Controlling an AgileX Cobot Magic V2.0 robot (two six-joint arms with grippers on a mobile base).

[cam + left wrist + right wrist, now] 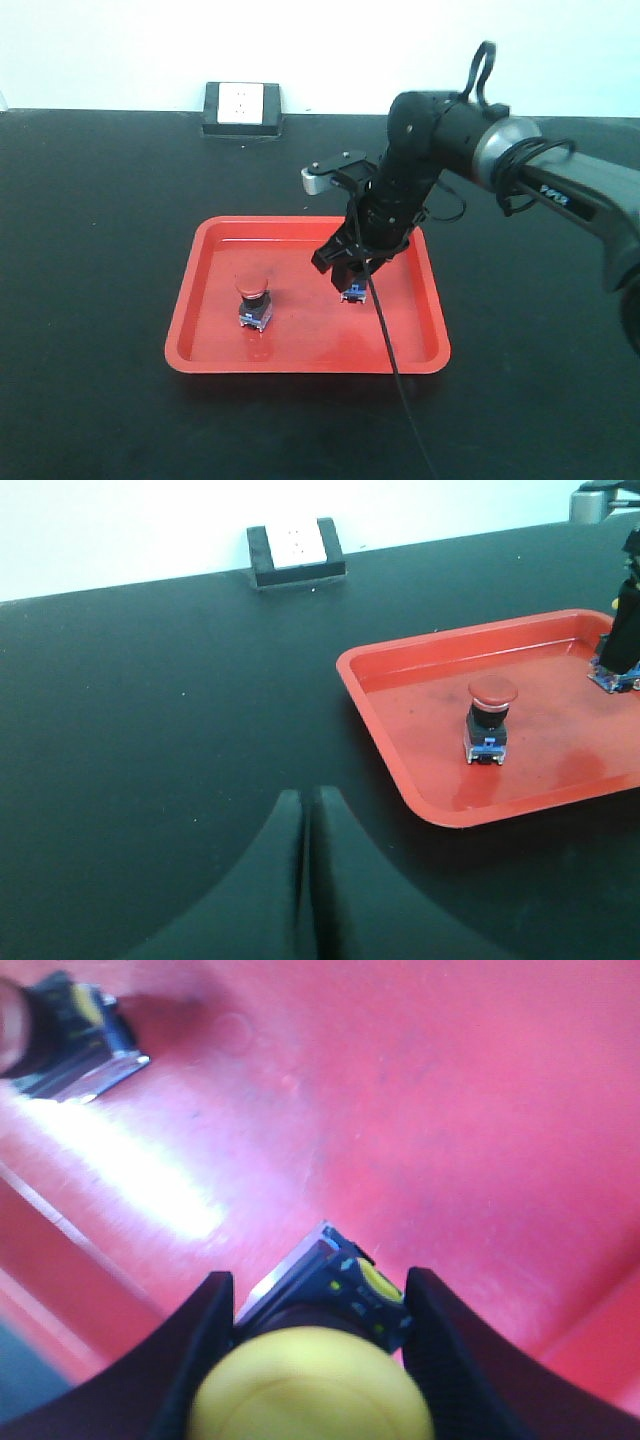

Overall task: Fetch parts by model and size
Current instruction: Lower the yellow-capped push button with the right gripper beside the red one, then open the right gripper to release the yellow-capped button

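A: Black table [100, 250], white wall behind, socket box [242, 108] at the back edge. We've got the red tray [205, 345] mid-table with both switches in it. Red-capped switch [253, 302] stands upright left of centre, well clear of the walls.

B: And the yellow-capped switch [318, 1385]?

A: Right of the red one, under the right gripper [347, 262]. Wrist view shows the yellow cap between the two fingers [195, 1360], contact block below it. Jaws straddle it; we can't tell if the pads are actually pressing or just beside the cap, or whether the block is touching the tray floor.

B: Left gripper [308, 880]?

A: Parked over bare table short of the tray, fingers together, holding nothing.

B: Handling notes?

A: We'd judge these light, rigid plastic parts. Dome cap is smooth and rounded, so pinching there risks it squirting out. Better bite is lower, on the black collar or the flat sides of the block. Top-heavy shape on a glossy tray: we expect it to tip or slide if nudged off-centre. Blue-and-clear block looks like the fragile bit, so moderate squeeze only.
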